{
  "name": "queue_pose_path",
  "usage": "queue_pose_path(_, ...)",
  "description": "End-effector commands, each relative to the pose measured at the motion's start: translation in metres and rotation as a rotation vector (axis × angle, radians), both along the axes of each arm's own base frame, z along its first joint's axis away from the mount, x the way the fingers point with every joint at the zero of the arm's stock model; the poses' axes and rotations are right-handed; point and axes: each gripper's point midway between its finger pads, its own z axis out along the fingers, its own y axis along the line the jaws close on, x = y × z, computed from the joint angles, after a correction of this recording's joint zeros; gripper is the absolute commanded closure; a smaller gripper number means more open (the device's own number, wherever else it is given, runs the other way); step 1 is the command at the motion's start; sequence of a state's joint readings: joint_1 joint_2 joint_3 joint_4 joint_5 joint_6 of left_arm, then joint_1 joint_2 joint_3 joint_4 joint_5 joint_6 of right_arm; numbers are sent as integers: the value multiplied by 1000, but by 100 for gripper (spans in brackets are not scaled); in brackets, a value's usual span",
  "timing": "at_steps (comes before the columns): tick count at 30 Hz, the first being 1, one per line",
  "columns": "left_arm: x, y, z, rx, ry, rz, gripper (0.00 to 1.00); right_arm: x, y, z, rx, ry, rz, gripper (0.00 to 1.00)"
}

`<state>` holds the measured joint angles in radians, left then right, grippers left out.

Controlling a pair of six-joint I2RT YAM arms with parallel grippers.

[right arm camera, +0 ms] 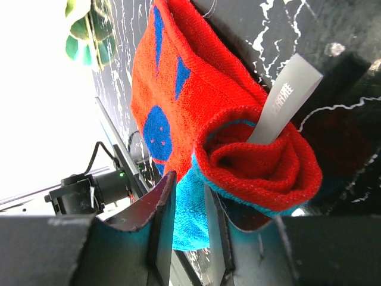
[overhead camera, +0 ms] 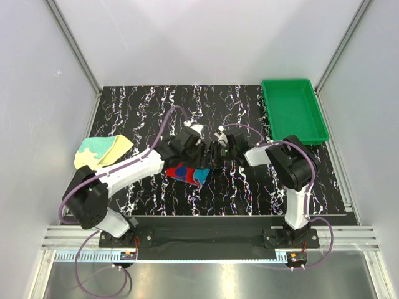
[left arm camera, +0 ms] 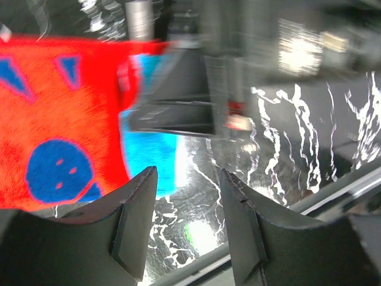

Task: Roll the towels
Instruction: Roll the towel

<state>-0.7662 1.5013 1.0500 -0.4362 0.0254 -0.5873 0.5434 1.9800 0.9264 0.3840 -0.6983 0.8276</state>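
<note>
- Both arms reached in from the near edge, wrists bent inward to meet over the red towel (overhead camera: 187,172).
- Red towel lay just left of mid-table, partly rolled: one end in a loose coil, the rest flat, a grey label (right arm camera: 286,101) poking out of the coil.
- Left gripper (left arm camera: 187,226) hovered at the towel's edge, fingers apart, nothing between them.
- Right gripper (right arm camera: 189,232) faced it, fingers apart over the towel's blue edge.
- Risk, by my reading: held by neither gripper, the slack coil could spring open or drag askew.
- Yellow towel (overhead camera: 103,151) lay unrolled at far left, well apart.
</note>
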Motion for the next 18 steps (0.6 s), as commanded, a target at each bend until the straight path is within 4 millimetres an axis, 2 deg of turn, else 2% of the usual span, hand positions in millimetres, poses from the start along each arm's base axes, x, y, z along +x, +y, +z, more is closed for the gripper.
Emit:
queue_pose_path(1,8,-3,29,121,-233,-100,49,-11,-4,-34,-104,49,-5,67)
queue_pose_path(2,2,-12,29,124,-251,-137,49,-11,-4,-33,-104,47,-5,67)
queue_pose_path(5,2,-17,21,165,-285,-193,50,-12,-4,-32,-106,48,-2,67)
queue_pose_path(10,2,-12,-7,250,-283,-238,51,-12,-5,-32,-116,49,2,67)
queue_pose_path(18,-16,-24,-48,325,-224,-319,53,-12,-4,-37,-114,58,2,68)
